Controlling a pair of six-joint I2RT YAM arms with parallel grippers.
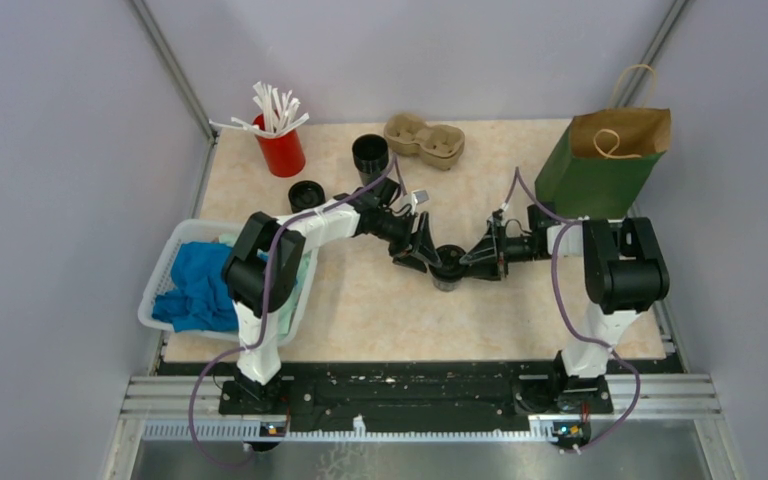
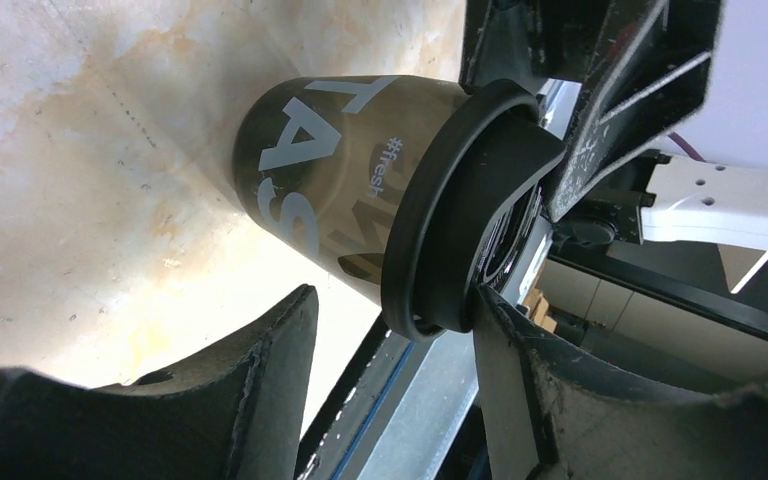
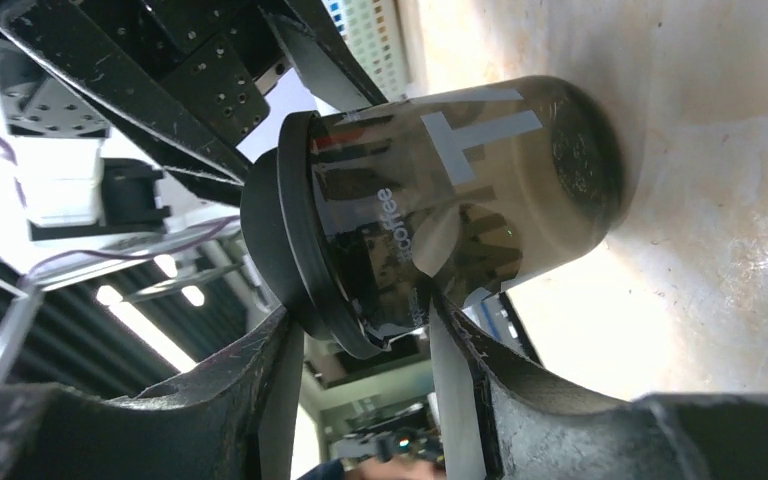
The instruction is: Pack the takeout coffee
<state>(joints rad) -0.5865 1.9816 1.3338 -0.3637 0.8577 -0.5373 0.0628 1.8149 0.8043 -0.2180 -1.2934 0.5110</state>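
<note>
Top external: takeout coffee (image 1: 447, 270) flanked both sides. Left hand (image 1: 428, 262) spread, probably steadying the lid (image 2: 460, 200); can't tell if right hand (image 1: 468, 262) grips.

left gripper (image 1: 428, 256), right gripper (image 1: 471, 262) flanking takeout coffee (image 1: 447, 270)

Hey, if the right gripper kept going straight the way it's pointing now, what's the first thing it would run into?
The small black tapered cup with the round black lid, sitting between the right gripper's fingers. Beyond it, probably the left gripper.
</note>
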